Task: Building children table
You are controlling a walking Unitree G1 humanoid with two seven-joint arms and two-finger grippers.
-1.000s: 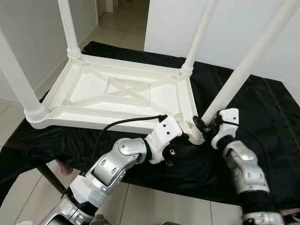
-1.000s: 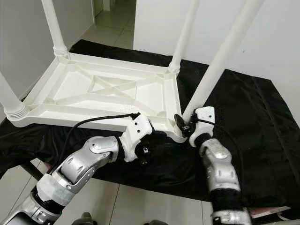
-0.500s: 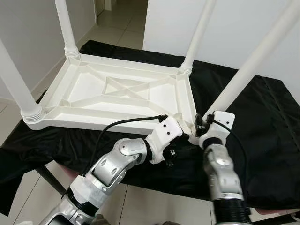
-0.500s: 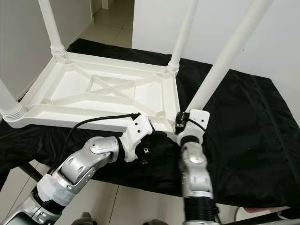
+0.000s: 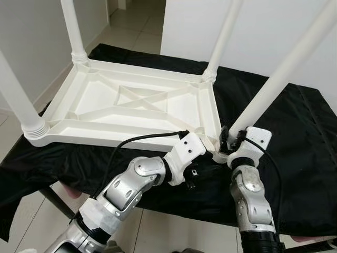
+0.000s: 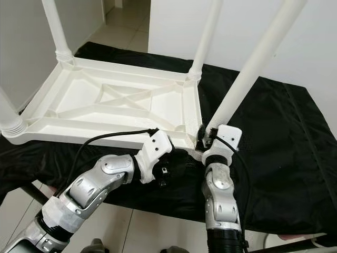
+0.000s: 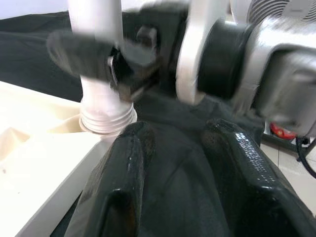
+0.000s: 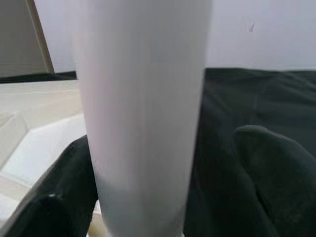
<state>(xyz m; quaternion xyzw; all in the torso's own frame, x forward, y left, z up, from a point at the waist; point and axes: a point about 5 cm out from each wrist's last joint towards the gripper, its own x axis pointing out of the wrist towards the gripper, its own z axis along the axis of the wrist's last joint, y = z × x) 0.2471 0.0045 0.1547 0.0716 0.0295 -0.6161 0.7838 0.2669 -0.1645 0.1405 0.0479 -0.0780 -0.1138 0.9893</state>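
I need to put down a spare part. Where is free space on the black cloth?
The black cloth lies bare right of the near-right leg. The upturned tabletop covers the left half. It is crowded at the near-right corner, where the right gripper and left gripper meet.

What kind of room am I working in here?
Probably a home interior, near a hallway. Pale glossy floor tiles run past plain white walls through an opening behind. The upturned white plastic children's table lies on a work surface draped in black cloth.

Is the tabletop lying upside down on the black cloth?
Yes, the white tabletop lies underside up on the black cloth, ribs showing, legs pointing upward.
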